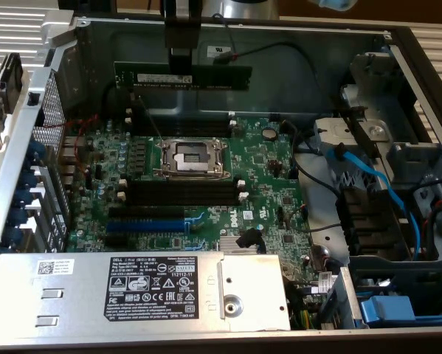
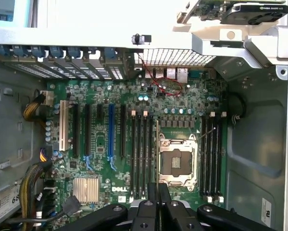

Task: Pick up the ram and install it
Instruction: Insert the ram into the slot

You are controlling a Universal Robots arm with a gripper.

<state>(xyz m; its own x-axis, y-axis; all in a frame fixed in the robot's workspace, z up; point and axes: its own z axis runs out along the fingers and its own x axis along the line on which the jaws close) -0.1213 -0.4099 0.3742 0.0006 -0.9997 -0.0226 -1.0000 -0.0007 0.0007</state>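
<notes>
Currently the gripper (image 1: 181,63) is pinching the ram (image 1: 213,76) by its top edge near mid-length, jaws pressed onto the board. The stick hangs in the air over the far part of the open PC case (image 1: 294,33), clear of the motherboard (image 1: 268,173). Its long axis runs level from the exterior view's left to its right, parallel to the black memory slots (image 1: 180,193). It stands on edge, flat face and white label strip toward the exterior camera. It sits beyond the CPU socket (image 1: 192,156), above the far bank of slots (image 1: 178,127), not seated. In the wrist view the gripper (image 2: 158,192) looks down by the socket (image 2: 176,161).
</notes>
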